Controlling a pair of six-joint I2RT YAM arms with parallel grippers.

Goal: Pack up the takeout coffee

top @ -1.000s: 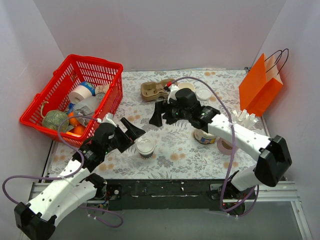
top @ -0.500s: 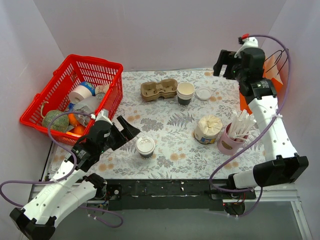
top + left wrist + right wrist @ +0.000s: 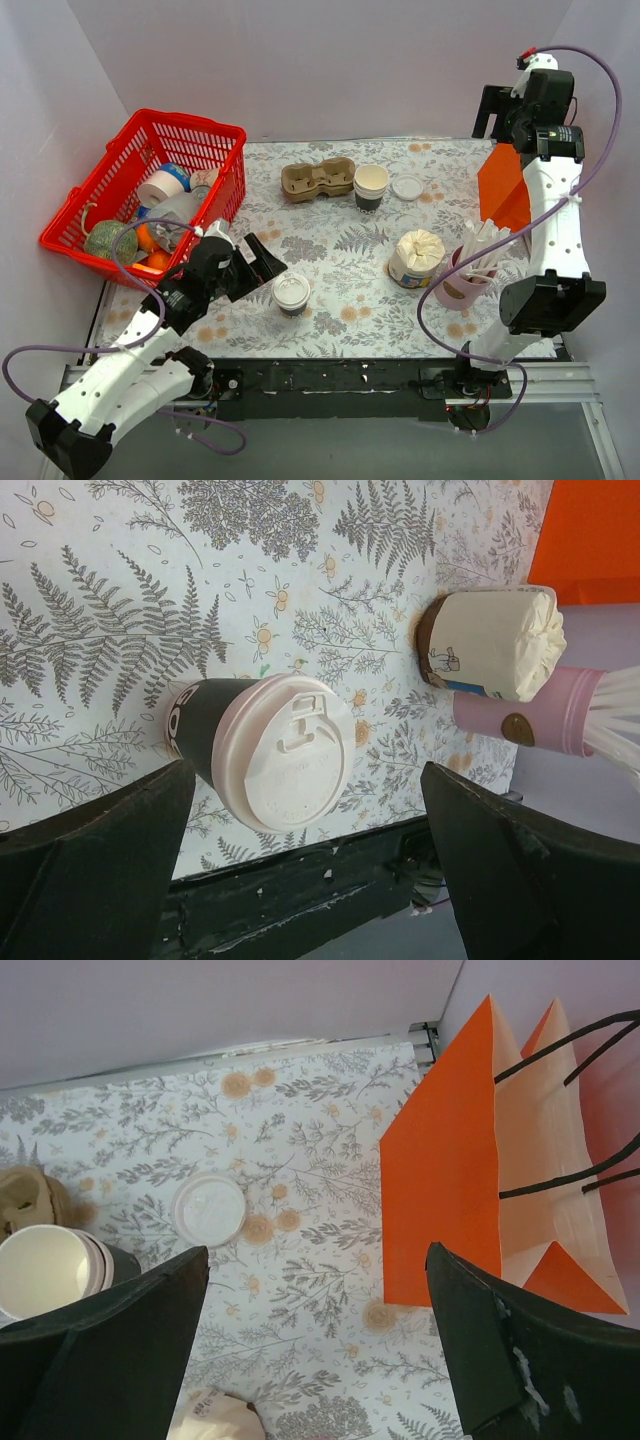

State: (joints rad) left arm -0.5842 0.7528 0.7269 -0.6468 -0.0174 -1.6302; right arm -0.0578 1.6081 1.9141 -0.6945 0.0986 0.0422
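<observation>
Since the takeout coffee (image 3: 291,293) stands upright on the tabletop (image 3: 340,250), the left claw (image 3: 262,258) sits just beside it, jaws spread wide, seemingly lined up to grip its sides. Well apart from the coffee, the right claw (image 3: 492,112) hangs with jaws apart, likely reaching for the orange bag.

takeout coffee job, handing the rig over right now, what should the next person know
Left gripper: open, empty, aimed at the takeout coffee, not touching it.
Right gripper: open, empty, held high by the orange bag.
Coffee: upright, lid on, on the table near the front edge.
Done: nothing packed yet.
Left: grip the cup and pack it, probably into the bag.
</observation>
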